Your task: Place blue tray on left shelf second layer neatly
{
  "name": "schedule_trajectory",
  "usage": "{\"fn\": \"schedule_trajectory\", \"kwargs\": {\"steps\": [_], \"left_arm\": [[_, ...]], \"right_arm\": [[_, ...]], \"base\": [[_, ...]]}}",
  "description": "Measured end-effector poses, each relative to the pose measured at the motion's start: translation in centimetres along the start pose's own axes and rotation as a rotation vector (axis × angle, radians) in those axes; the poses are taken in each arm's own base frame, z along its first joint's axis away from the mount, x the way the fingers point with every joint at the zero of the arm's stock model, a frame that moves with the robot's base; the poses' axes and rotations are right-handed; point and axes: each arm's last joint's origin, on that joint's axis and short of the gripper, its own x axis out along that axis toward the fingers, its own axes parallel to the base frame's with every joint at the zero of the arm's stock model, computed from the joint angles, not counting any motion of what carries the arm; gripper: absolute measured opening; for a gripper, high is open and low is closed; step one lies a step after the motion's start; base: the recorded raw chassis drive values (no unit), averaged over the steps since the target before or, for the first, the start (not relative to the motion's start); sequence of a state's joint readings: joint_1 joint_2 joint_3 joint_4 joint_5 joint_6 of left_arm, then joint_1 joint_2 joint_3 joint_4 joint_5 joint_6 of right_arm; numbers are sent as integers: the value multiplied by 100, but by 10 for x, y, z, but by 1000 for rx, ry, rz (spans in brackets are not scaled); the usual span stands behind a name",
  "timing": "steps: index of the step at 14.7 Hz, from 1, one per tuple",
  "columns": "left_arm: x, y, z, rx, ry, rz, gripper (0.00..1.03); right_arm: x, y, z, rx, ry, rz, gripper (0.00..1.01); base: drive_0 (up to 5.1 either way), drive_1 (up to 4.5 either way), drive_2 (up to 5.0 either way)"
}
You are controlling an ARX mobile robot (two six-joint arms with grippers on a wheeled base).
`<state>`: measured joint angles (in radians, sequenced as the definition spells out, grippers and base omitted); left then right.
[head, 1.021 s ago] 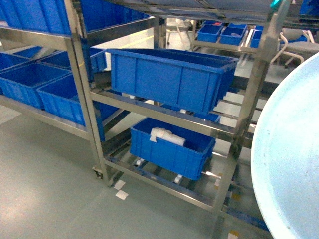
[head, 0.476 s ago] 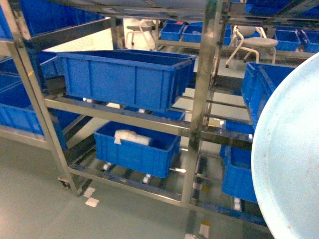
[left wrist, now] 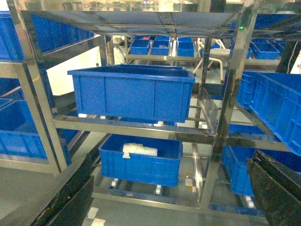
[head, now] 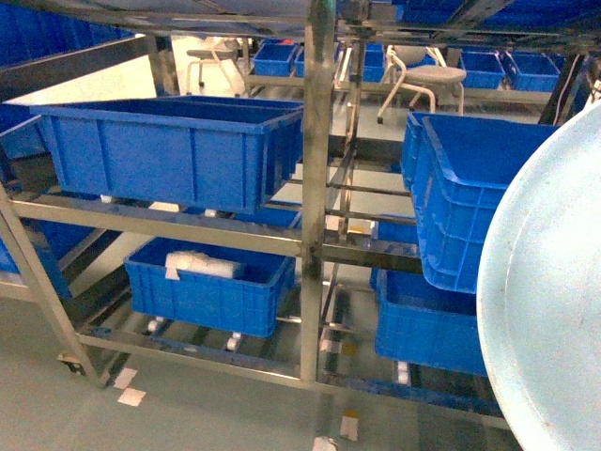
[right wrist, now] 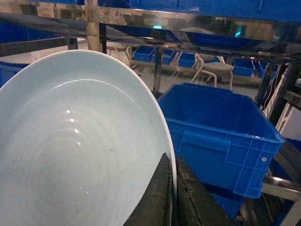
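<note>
The steel rack (head: 315, 235) fills my view, its second layer (left wrist: 136, 127) carrying a dark-blue crate (left wrist: 134, 96) at its left end. I should carry the blue tray (right wrist: 75, 146) level toward whatever free rail remains there, judging clearance before lowering. My right gripper (right wrist: 171, 197) pinches the pale, glossy, round tray's rim, held upright. My left gripper (left wrist: 164, 197) is spread wide, empty.
</note>
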<state>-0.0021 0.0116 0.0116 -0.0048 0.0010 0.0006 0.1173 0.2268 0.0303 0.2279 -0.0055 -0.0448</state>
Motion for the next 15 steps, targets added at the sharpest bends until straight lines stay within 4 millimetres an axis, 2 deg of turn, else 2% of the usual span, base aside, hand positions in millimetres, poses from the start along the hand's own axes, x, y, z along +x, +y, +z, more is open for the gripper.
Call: {"fn": "schedule_trajectory", "kwargs": {"steps": [2,9,15], "left_arm": [[0,0,0,0,0,2,98],[0,0,0,0,-1,2,98],[0,0,0,0,4,3,98]], "right_arm": [[0,0,0,0,2,2,2],[0,0,0,0,0,2,2],[0,0,0,0,3,2,2]], "base": [[-158,-158,-158],[-7,383,-396],[-120,298,-538]]}}
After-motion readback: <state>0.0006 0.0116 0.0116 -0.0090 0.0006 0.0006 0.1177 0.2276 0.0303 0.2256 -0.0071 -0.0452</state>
